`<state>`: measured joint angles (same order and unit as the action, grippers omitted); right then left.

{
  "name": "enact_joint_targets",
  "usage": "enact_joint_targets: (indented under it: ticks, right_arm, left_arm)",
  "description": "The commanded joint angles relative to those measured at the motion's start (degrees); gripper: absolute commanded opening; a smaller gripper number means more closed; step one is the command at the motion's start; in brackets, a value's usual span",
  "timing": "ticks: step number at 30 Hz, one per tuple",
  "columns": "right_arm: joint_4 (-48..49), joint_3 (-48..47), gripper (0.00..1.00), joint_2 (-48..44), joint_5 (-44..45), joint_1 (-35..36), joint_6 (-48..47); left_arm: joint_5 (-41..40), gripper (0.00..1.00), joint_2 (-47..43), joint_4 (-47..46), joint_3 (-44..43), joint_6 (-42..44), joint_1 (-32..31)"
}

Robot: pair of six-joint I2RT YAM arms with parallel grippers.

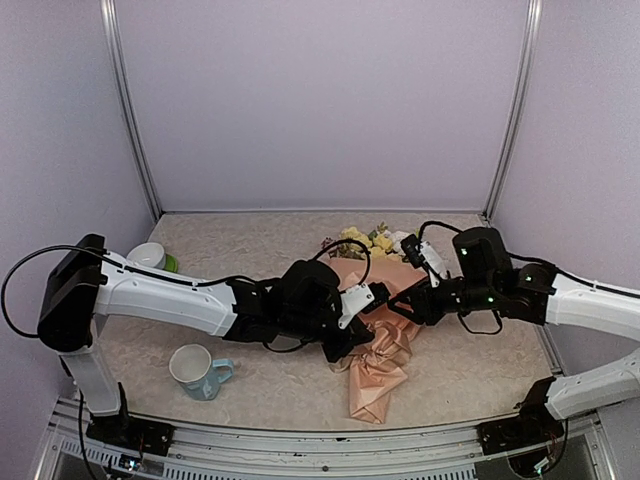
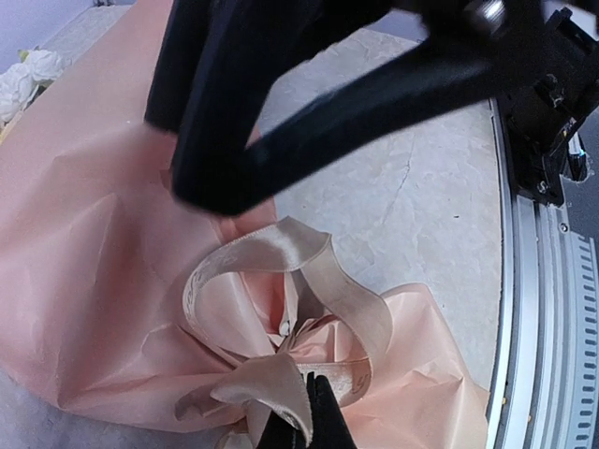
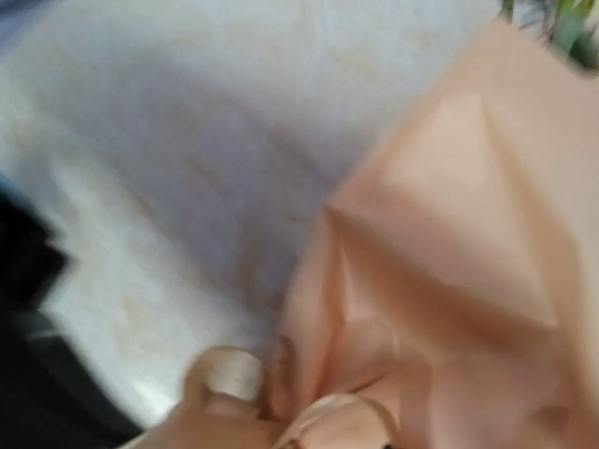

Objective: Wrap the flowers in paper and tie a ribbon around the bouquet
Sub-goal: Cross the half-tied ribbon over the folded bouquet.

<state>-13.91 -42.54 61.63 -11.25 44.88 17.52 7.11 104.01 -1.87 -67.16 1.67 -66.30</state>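
Left jaws clenched on ribbon point(image 2: 348, 297) end, its loop just beyond over paper point(image 2: 84, 234), right jaws' state unclear

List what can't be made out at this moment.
- Jaws of the right end effector: the right wrist view is motion-blurred, the top view too small and dark.
- Stems of the flowers: hidden inside the paper in every view.
- Ends of the ribbon: left wrist view, cut by the bottom edge at the left end effector.
- White-and-green item: top view, mostly behind the left arm.

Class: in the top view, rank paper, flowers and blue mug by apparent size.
Largest: paper. Then blue mug and flowers, about alike; the flowers are partly hidden, so unranked.
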Motion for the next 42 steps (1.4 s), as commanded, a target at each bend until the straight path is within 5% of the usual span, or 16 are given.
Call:
enact_joint_targets:
  ticks: [1,8,13,15,19,21,30,40,42]
  right_arm:
    - [-4.59,-4.97,0.37,10.9,0.27,0.29,-2.68]
    - [-5.55,-8.31,0.51,21.15,-1.43,0.29,-6.84]
    - [-4.6,-7.99,0.49,21.78,0.94,0.29,-8.37]
    - [-4.55,-7.91,0.44,22.54,1.81,0.12,-8.62]
    - [-4.05,-8.11,0.09,23.51,0.98,-1.0,-8.67]
    - [-4.31,-8.16,0.0,23.35,-0.25,-1.64,-8.89]
    - [-11.49,-9.03,0.0,10.08,-7.03,-3.42,-1.44]
    - [-27.76,4.88,0.0,-7.64,5.23,-8.45,21.48]
    - [-30.11,6.1,0.3,-9.04,7.16,-8.62,23.98]
  left_arm:
    - [-1.72,0.0,-1.04,-3.14,2.51,-2.38,-0.13]
    - [-3.03,0.0,-1.5,-3.1,4.62,-3.33,-0.15]
    - [-3.52,0.0,-2.04,-2.95,5.15,-2.48,-0.03]
    - [-3.92,0.0,-2.19,-2.21,5.16,-1.76,0.1]
    - [-4.15,0.0,-2.27,-1.18,5.5,-1.45,0.85]
    - [-3.79,0.0,-2.35,-1.12,5.55,-1.37,1.29]
    - [-5.45,0.0,-1.58,-2.85,3.79,-0.17,2.64]
    - [-9.47,0.0,-1.25,-6.87,1.43,4.25,1.32]
    - [-9.45,0.0,-1.03,-6.75,1.29,4.54,0.9]
